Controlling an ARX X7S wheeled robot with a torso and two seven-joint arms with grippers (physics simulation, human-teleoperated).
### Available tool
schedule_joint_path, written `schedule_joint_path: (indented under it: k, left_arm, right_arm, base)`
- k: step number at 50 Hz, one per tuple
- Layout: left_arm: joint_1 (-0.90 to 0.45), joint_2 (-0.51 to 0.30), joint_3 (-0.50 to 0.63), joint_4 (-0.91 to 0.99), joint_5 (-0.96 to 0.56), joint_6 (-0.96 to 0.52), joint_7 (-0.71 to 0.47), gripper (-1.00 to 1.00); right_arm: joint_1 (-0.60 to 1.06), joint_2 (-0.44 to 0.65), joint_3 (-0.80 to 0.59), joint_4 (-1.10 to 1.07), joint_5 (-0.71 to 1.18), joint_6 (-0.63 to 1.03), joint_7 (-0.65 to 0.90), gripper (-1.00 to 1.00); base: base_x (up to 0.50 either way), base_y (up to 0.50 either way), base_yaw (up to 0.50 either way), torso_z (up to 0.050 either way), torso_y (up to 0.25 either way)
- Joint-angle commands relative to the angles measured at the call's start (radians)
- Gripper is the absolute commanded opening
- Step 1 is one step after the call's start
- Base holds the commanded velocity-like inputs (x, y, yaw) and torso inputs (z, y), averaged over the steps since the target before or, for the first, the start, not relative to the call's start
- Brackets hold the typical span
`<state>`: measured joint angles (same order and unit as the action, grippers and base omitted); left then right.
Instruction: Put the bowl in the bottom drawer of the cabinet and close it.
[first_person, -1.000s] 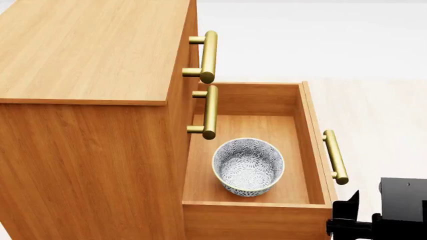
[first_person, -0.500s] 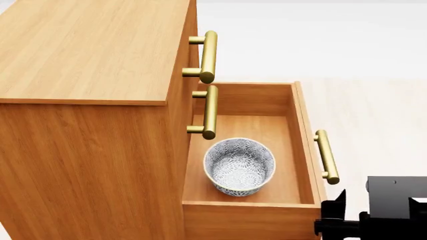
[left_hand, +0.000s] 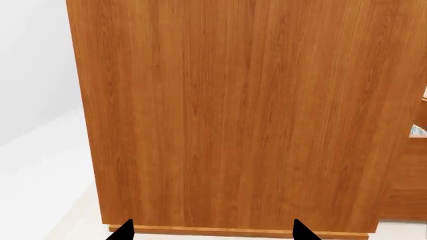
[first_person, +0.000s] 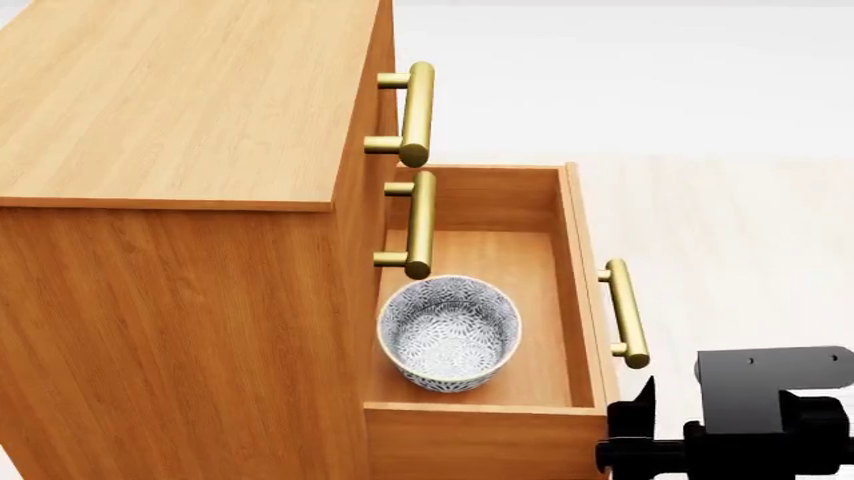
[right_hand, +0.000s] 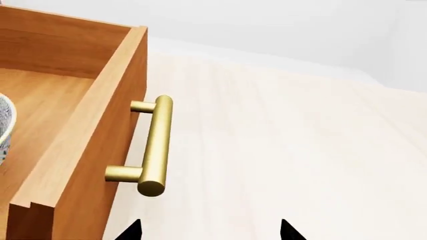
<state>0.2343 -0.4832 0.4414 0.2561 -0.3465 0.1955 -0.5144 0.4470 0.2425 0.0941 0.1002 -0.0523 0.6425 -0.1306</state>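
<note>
Right gripper (first_person: 638, 432) low at head view's bottom right, fingers spread, empty, just beside bottom drawer (first_person: 577, 290) front near its brass handle (first_person: 623, 312). Bowl (first_person: 449, 332) upright inside half-open drawer. Left gripper (left_hand: 210, 231) spread, facing cabinet (left_hand: 233, 115) side.

Head looks down on cabinet (first_person: 174, 200); left wrist close to its side; right wrist shares drawer handle (right_hand: 155, 145).
</note>
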Motion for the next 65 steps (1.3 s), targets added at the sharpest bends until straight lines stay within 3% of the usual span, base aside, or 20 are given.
schedule_joint_path:
  k: [1, 65]
  left_arm:
    - [-0.004, 0.003, 0.002, -0.014, 0.000, 0.010, 0.004, 1.00]
    - [-0.004, -0.004, 0.008, -0.012, -0.007, 0.014, -0.002, 1.00]
  right_arm:
    - [-0.007, -0.014, -0.028, -0.005, 0.020, 0.004, -0.012, 1.00]
    - [0.001, -0.064, -0.154, -0.021, 0.041, 0.001, -0.017, 1.00]
  base:
    - [0.00, 0.00, 0.00, 0.000, 0.000]
    - [0.00, 0.00, 0.00, 0.000, 0.000]
